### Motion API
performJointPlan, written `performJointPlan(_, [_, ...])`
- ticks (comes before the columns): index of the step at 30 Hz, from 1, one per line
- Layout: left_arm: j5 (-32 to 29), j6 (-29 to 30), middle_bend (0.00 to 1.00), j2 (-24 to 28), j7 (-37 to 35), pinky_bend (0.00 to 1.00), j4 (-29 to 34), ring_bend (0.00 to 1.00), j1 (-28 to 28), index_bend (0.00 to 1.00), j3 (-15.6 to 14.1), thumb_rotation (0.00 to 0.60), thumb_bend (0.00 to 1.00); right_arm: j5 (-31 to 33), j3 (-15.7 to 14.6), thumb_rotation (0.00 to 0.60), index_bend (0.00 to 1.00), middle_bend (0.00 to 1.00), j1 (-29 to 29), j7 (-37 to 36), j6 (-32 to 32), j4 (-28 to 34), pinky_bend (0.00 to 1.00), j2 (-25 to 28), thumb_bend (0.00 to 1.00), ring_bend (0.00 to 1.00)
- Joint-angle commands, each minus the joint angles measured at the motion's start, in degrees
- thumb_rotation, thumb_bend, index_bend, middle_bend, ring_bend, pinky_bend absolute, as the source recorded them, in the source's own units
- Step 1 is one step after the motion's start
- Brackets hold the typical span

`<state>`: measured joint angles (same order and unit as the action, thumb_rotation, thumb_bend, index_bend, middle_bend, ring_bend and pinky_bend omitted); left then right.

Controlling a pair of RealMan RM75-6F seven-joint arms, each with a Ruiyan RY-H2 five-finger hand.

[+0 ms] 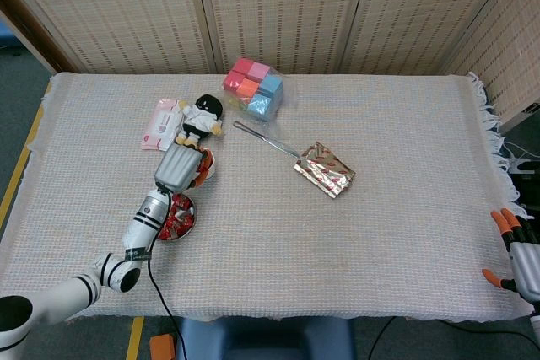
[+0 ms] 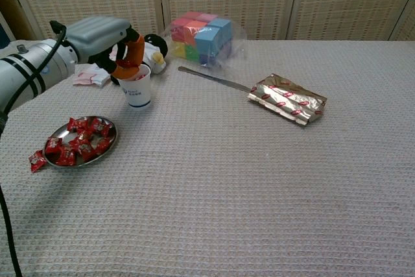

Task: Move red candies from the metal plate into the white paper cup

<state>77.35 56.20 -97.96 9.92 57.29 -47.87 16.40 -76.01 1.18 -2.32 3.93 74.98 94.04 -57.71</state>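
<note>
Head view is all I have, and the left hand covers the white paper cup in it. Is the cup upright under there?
Observer: Yes. In the chest view the white paper cup stands upright, and the left hand is above it with its fingers curled over the cup's mouth.
Operator: The forearm hides the plate's left side from me. Is any candy off the plate?
Observer: One. A loose red candy lies on the cloth beside the left rim of the metal plate.
</note>
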Motion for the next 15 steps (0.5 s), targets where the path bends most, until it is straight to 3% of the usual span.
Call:
performJointPlan(1, [-0.6, -1.6, 0.58, -2.9, -1.3, 0.88, -5.8, 0.51, -2.8, 0.59, 0.6, 0.600, 0.46, 0.4, 0.1, 0.600, 0.00, 0.00, 0.0, 0.0, -0.1, -0.1, 0.19, 0.0, 0.09, 0.00])
performJointPlan(5, [-0.7, -3.2, 0.55, -4.5, -3.7, 0.84, -10.3, 0.48, -4.0, 0.56, 0.0, 0.600, 0.45, 1.0, 0.4, 0.600, 0.00, 0.00, 0.1, 0.2, 0.0, -0.2, 0.19, -0.1, 0.09, 0.00])
performJointPlan(10, [-0.5, -5.8, 0.41, -5.3, -4.7, 0.58, -13.5, 0.35, -5.0, 0.41, -1.6, 0.600, 0.43, 1.6, 0.5, 0.600, 0.00, 0.00, -0.2, 0.7, -0.6, -0.3, 0.19, -0.3, 0.09, 0.00])
performJointPlan(15, [-0.3, -5.3, 0.28, -5.4, -5.8, 0.49, -14.5, 0.23, -5.1, 0.29, -2.2, 0.600, 0.41, 1.7, 0.5, 0.600, 0.00, 0.00, -0.3, 0.8, -0.6, -0.3, 0.19, -0.4, 0.09, 0.00])
